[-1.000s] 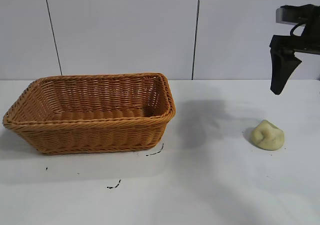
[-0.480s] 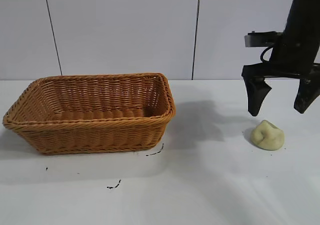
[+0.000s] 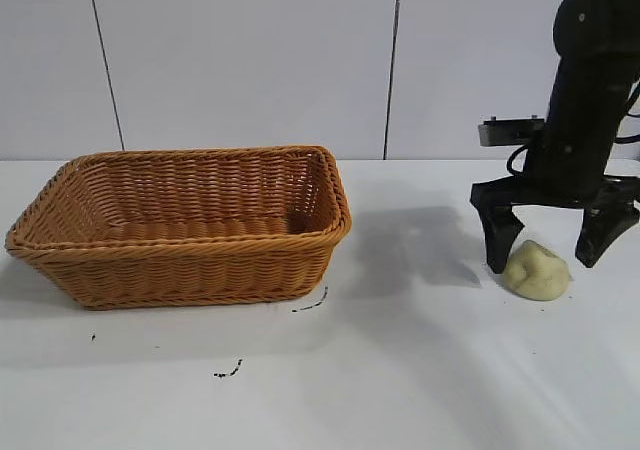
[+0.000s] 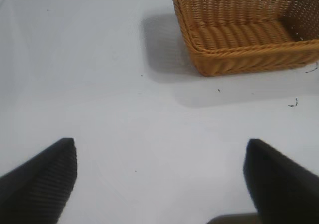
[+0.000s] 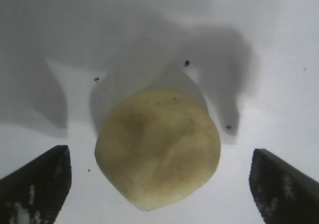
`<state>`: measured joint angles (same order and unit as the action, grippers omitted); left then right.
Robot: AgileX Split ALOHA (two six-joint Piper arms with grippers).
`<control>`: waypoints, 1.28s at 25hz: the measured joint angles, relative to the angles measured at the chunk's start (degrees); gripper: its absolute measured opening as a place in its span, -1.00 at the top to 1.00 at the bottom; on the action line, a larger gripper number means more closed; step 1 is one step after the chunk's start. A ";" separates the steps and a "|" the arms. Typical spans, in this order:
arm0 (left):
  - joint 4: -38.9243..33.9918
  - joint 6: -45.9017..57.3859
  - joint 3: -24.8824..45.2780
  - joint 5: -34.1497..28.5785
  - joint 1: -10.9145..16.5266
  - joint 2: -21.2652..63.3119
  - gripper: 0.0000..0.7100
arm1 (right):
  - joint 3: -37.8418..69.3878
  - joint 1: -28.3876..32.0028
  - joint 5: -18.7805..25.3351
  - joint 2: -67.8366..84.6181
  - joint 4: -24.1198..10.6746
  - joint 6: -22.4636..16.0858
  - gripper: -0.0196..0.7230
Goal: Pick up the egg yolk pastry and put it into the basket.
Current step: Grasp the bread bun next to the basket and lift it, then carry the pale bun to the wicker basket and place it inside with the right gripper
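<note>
The egg yolk pastry (image 3: 537,271), a small pale yellowish lump, lies on the white table at the right. My right gripper (image 3: 549,255) is open and lowered around it, one finger on each side, not touching it. In the right wrist view the pastry (image 5: 158,154) sits between the two dark fingertips (image 5: 37,184) with gaps on both sides. The orange-brown wicker basket (image 3: 180,271) stands at the left, with nothing in it. My left gripper (image 4: 159,179) is open above bare table, out of the exterior view; its wrist view shows the basket (image 4: 234,62) farther off.
Small dark specks and marks (image 3: 228,372) lie on the table in front of the basket and near its corner (image 3: 312,304). A panelled white wall stands behind the table.
My right gripper has come down and to the left from high at the right edge, and now straddles the pastry. The pastry and the basket have not moved.
</note>
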<state>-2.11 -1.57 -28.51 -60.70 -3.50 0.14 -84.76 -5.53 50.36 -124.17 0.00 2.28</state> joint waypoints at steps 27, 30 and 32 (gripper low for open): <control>0.00 0.00 0.00 0.00 0.00 0.00 -0.95 | 0.00 0.00 2.02 9.02 0.34 -0.70 0.83; 0.00 0.00 0.00 0.00 0.00 0.00 -0.95 | 0.00 0.00 2.29 13.84 0.70 -0.32 0.83; 0.00 0.00 0.00 0.00 0.00 0.00 -0.95 | -0.01 0.00 2.79 16.57 0.76 0.20 0.83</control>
<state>-2.11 -1.57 -28.51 -60.70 -3.50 0.14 -84.77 -5.53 53.16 -107.60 0.76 2.48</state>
